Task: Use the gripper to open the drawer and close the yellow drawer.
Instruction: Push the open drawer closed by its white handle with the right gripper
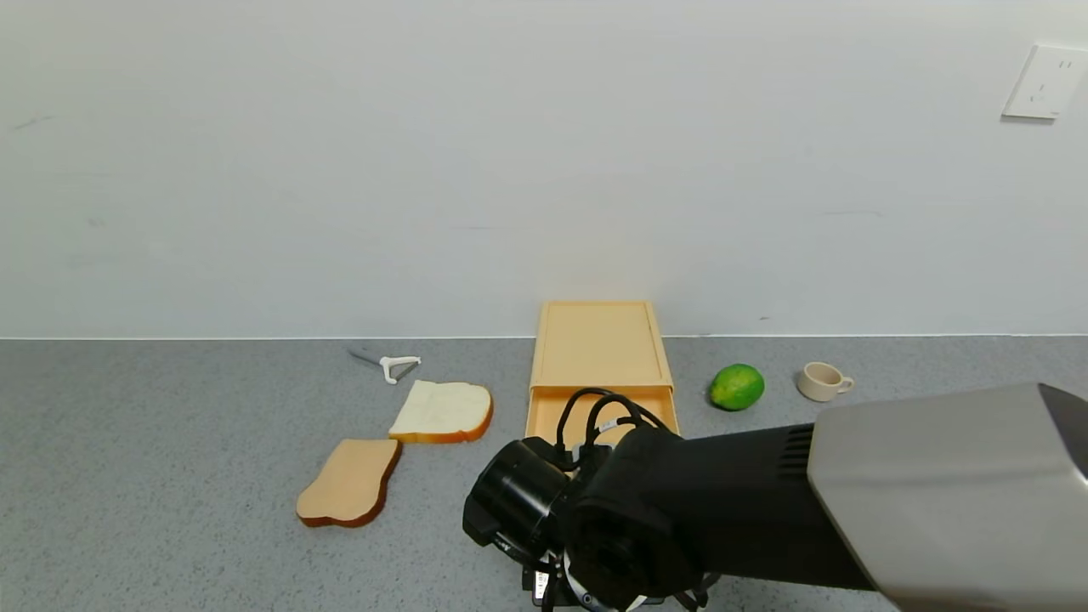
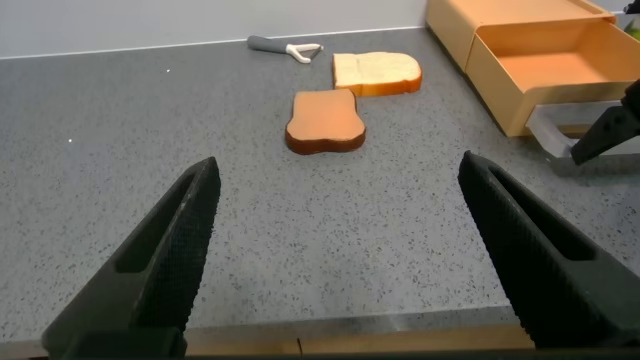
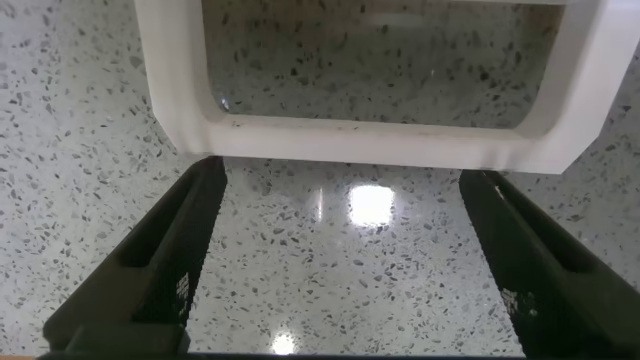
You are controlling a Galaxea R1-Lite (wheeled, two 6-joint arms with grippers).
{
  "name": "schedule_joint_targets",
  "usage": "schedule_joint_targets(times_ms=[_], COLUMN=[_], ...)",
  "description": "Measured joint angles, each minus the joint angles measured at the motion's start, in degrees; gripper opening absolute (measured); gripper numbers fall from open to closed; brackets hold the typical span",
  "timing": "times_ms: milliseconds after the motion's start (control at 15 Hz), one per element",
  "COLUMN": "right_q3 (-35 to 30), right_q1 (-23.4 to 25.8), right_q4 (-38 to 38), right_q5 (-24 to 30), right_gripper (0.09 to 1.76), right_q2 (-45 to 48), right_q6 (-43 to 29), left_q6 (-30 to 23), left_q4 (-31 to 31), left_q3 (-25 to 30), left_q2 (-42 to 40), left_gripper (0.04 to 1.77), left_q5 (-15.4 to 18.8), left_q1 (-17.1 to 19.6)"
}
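Note:
The pale yellow drawer [image 1: 599, 344] stands against the back wall with its tray [image 1: 552, 415] slid partly out; it also shows in the left wrist view [image 2: 540, 60]. My right gripper [image 3: 342, 172] is open, low over the counter just in front of the tray. The white loop handle [image 3: 370, 138] lies right beyond its fingertips, which do not hold it. In the head view the right wrist [image 1: 586, 501] hides the handle and the fingers. My left gripper [image 2: 340, 165] is open and empty, parked over the counter's near edge, out of the head view.
Two bread slices [image 1: 442, 411] [image 1: 350, 483] lie left of the drawer, with a white peeler [image 1: 393, 365] behind them. A green lime [image 1: 737, 387] and a small beige cup [image 1: 822, 381] sit to the right. The wall runs close behind the drawer.

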State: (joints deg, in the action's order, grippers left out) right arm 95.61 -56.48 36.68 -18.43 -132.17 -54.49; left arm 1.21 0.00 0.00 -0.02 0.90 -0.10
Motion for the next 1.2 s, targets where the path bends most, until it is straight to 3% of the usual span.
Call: schedule_joint_targets(times_ms=[1200], right_q3=[1.18], right_q1=[3.25], right_q4=[-4.44], right_q5=[-3.34], right_gripper=[1.71], right_q2=[0.00], right_q6=[6.27], left_q6=[0.00], left_q4=[0.00], left_q3=[0.00], left_q2=[0.00], left_gripper=[1.72], left_q5=[0.02], left_q1=[0.00])
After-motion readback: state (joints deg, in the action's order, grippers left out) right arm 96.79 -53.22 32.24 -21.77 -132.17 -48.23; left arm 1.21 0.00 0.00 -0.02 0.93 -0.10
